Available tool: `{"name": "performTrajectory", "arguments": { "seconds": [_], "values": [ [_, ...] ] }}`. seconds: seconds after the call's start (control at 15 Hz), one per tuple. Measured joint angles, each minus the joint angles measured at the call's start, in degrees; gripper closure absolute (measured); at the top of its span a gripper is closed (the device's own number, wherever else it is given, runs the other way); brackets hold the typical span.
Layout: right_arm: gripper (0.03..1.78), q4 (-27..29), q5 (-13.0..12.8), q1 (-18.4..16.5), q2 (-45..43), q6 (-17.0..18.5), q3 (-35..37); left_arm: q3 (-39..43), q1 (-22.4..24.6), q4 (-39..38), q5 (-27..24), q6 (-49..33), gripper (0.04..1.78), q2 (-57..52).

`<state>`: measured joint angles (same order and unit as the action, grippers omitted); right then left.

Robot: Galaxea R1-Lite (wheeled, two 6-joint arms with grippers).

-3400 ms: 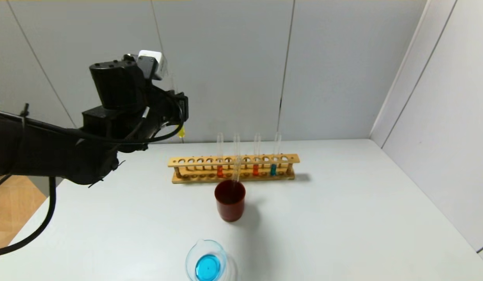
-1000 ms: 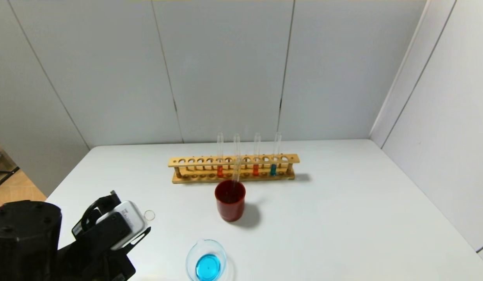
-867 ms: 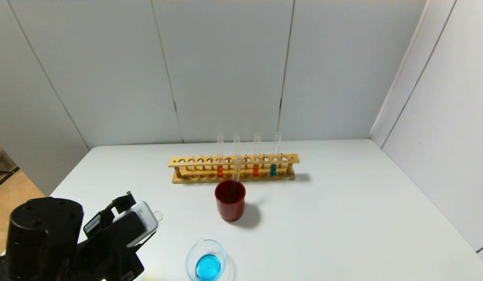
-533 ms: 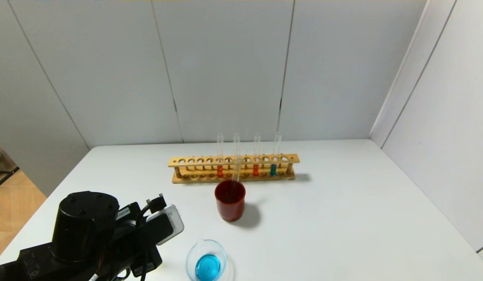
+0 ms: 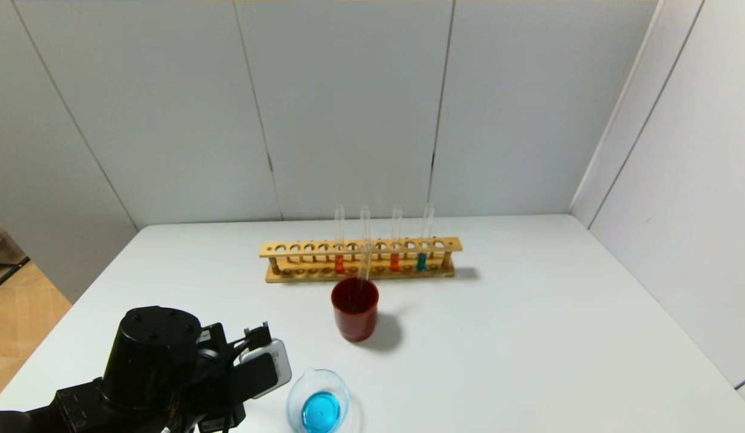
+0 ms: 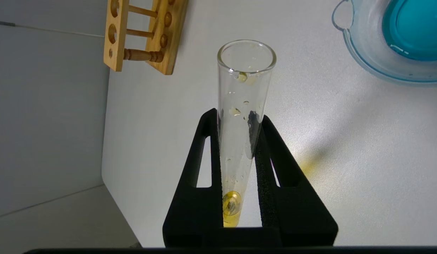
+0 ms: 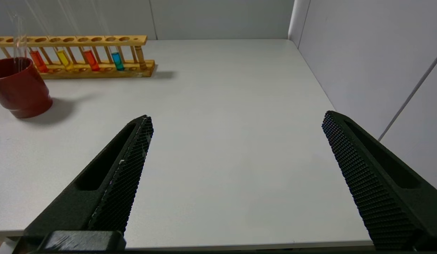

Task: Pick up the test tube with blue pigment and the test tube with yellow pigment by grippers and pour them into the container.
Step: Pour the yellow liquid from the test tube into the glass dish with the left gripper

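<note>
My left gripper point(image 6: 238, 116) is shut on the test tube with yellow pigment point(image 6: 245, 88). A little yellow liquid sits at the tube's closed end, and its open mouth points out past the fingertips. The gripper hangs low over the table, just left of the container point(image 5: 319, 402), a clear beaker holding blue liquid that also shows in the left wrist view point(image 6: 391, 42). In the head view only the left wrist point(image 5: 252, 373) shows, and the tube is hidden. The test tube with blue pigment point(image 5: 421, 260) stands in the rack. My right gripper point(image 7: 237, 116) is open and empty over the table's near right.
The wooden rack point(image 5: 360, 246) stands at the back with two orange-red tubes and a second yellow tube point(image 7: 64, 59). A dark red cup point(image 5: 355, 308) with an empty tube leaning in it stands in front of the rack. Walls close off the back and right.
My left arm has come down from high on the left with the yellow tube. Over the last second it has moved right along the table's front, up to the beaker.
</note>
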<state>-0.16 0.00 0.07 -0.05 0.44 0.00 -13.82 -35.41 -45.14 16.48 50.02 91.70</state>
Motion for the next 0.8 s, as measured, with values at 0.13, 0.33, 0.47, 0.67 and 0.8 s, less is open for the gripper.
{"name": "performTrajectory", "arguments": {
  "seconds": [0.13, 0.33, 0.47, 0.67, 0.8],
  "values": [
    [0.06, 0.0, 0.0, -0.02, 0.0, 0.0, 0.0, 0.71, -0.02, 0.07, 0.13, 3.5, 1.49, -0.02],
    [0.06, 0.0, 0.0, 0.0, 0.0, 0.0, 0.0, 1.07, -0.3, 0.13, 0.18, 8.06, 1.49, -0.02],
    [0.06, 0.0, 0.0, 0.0, 0.0, 0.0, 0.0, 0.66, -0.35, 0.11, 0.71, 11.73, 1.49, -0.09],
    [0.06, 0.0, 0.0, -0.02, 0.0, 0.0, 0.0, 0.33, -2.05, 0.16, 6.08, 12.89, 1.49, 0.23],
    [0.06, 0.0, 0.0, -0.02, 0.0, 0.0, 0.0, 0.07, -3.04, 0.24, 9.23, 13.98, 1.49, 0.63]
  ]
}}
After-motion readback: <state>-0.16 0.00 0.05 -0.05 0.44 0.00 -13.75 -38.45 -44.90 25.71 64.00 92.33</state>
